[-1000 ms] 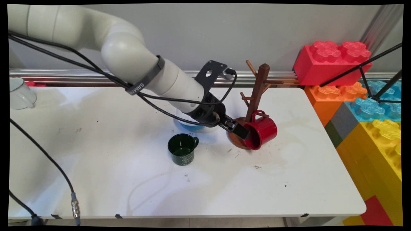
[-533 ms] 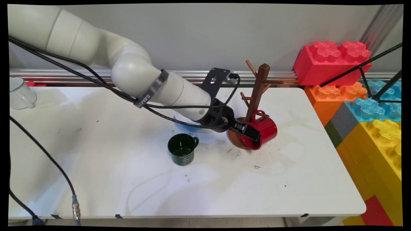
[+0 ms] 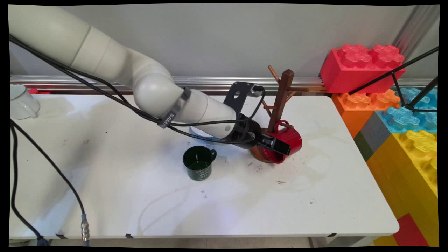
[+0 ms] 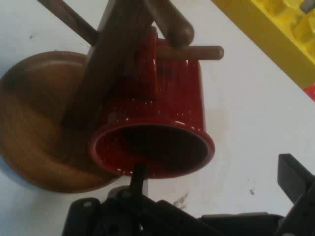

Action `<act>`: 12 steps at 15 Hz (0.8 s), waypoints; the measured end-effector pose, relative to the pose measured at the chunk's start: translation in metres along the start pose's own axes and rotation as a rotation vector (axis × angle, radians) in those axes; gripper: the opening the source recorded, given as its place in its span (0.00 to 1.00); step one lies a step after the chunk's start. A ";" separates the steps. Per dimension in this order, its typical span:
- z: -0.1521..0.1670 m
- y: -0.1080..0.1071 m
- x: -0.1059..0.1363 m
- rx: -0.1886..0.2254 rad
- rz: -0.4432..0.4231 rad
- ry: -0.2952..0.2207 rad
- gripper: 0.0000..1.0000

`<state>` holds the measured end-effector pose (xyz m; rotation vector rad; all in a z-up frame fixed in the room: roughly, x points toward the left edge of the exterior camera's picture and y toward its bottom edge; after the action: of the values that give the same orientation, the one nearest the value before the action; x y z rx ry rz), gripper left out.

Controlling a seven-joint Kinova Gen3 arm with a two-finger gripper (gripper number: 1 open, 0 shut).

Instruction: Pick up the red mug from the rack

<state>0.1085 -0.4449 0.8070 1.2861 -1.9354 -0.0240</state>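
A red mug (image 3: 291,139) hangs by its handle on a low peg of the wooden mug tree (image 3: 280,99), its mouth tipped toward the table's near left. My gripper (image 3: 281,147) is open at the mug's rim. In the hand view the red mug (image 4: 157,118) fills the middle, its mouth facing the camera, with the tree's round base (image 4: 39,128) to its left. My gripper (image 4: 214,172) straddles the mug's wall there: one finger (image 4: 138,177) sits at the mouth and the other (image 4: 294,175) stands outside on the right.
A dark green mug (image 3: 198,163) stands upright left of the tree's base. A white and blue bowl (image 3: 200,132) lies partly hidden behind the arm. A white mug (image 3: 21,101) sits at the far left. Big toy bricks (image 3: 360,66) are stacked past the table's right edge.
The arm has pushed the gripper to the right, from just short of the red mug's mouth to over its rim. The mug still hangs on its peg.
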 end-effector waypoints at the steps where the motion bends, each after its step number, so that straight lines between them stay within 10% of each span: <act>1: 0.004 0.000 -0.001 -0.002 -0.008 0.004 1.00; 12: 0.038 0.002 -0.004 -0.005 -0.093 0.048 1.00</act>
<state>0.0844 -0.4558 0.7794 1.3606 -1.8325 -0.0448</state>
